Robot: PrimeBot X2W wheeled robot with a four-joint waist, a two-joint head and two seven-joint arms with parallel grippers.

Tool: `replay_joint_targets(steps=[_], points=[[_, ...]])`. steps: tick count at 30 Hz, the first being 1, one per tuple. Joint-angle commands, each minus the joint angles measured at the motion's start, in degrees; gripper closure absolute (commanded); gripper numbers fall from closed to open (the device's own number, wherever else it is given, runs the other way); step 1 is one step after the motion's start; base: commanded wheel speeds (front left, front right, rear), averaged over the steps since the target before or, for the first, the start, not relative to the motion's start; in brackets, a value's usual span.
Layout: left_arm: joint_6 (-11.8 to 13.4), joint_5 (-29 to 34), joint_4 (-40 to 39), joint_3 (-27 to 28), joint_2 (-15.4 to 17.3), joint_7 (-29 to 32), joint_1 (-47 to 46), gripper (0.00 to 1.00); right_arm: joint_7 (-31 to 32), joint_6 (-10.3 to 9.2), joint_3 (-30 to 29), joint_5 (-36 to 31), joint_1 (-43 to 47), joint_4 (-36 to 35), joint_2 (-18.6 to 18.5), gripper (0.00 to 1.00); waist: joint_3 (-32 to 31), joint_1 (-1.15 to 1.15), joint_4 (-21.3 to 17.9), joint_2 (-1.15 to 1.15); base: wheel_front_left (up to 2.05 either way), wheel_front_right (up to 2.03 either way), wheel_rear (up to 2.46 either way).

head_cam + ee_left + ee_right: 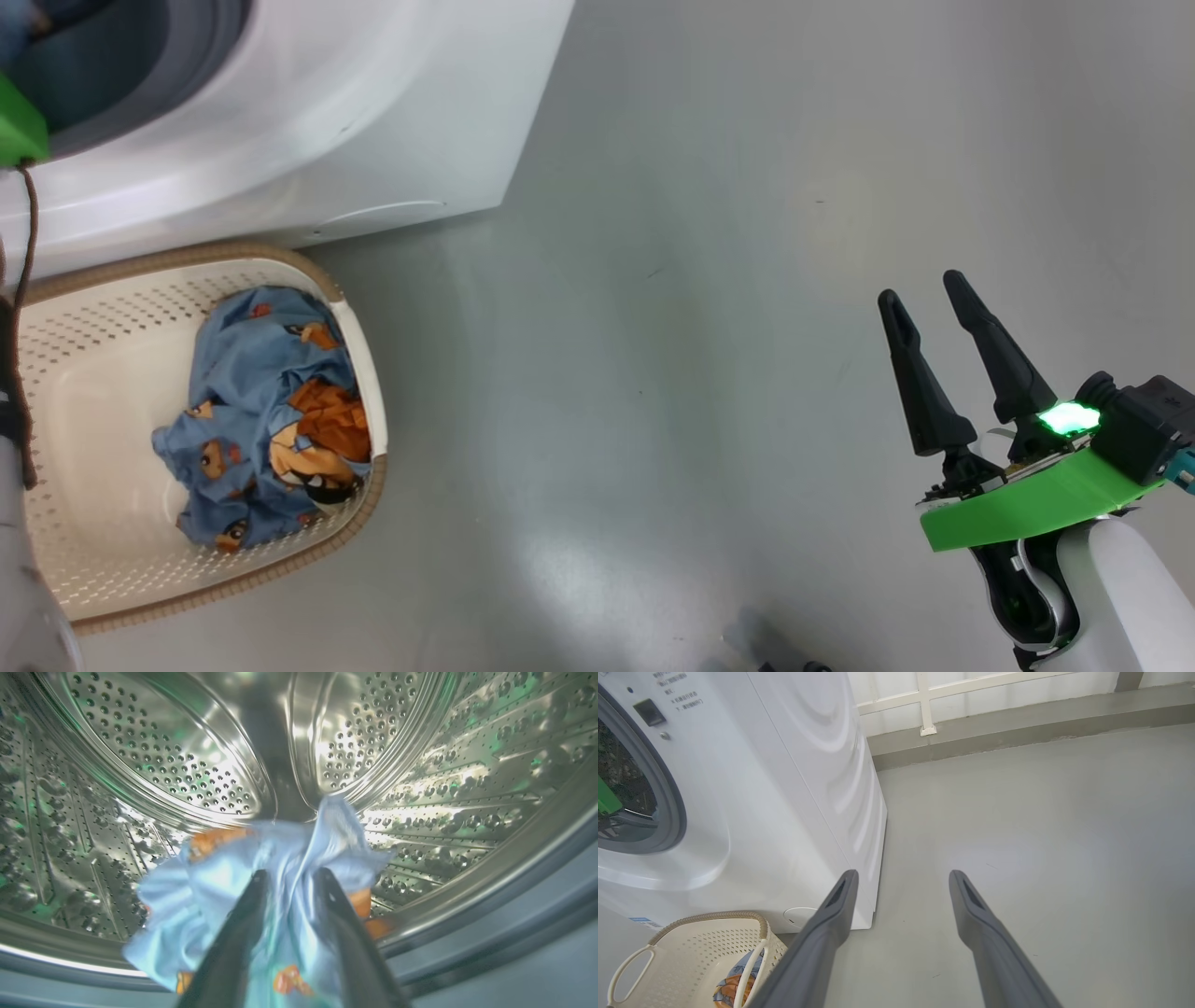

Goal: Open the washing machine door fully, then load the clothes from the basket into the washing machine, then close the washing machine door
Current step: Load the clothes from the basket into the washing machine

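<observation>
L fingers (254,891) straddle clothes (210,877) in drum (163,756), grip unclear; R fingers (840,896) spread wide, empty.

Quick rundown of how this bot looks. The right gripper (920,287), lower right of the head view, has two long tapered black fingers (922,392). In the right wrist view they look more dark grey, with a narrow slot near each tip. Behind them there's a bright green curved plate (1027,511), a glowing green light (1067,417), a chunky black block (1144,425) and a teal plug (1181,464) at the frame edge. The right forearm (1116,579) is glossy white with black at the joint. On the far left are another green piece (19,126), a thin brown cable (33,215) and a pale left forearm (23,616). The left gripper (292,873) has the same dark fingers, though they're blurry.
</observation>
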Motion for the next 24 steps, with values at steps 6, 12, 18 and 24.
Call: replay_joint_targets(steps=[6,12,18,24], points=[[1.04,-0.07,0.98,0.13,2.58,-0.32,-3.44,0.00,-0.27,0.17,0.21,0.42,0.87,-0.85,-0.42,0.00,0.24,0.00,-0.21,0.00,0.00,0.00,0.00],[0.42,-1.83,0.30,0.26,1.00,-0.32,-2.00,0.00,-0.27,0.17,0.43,0.23,0.59,-0.69,-0.37,0.00,-0.54,0.00,0.96,0.00,0.00,0.00,0.00],[-0.07,-4.21,-4.59,1.58,-2.14,-0.32,3.42,0.00,-0.27,0.17,-0.06,0.04,1.00,-0.54,-1.11,0.00,-2.10,0.00,2.92,0.00,0.00,0.00,0.00],[0.77,-4.48,-9.89,2.54,-5.25,-0.32,11.19,0.00,-0.27,0.17,-1.19,-0.14,2.55,-0.67,-2.26,0.00,-4.56,0.00,5.32,0.00,0.00,0.00,0.00]])
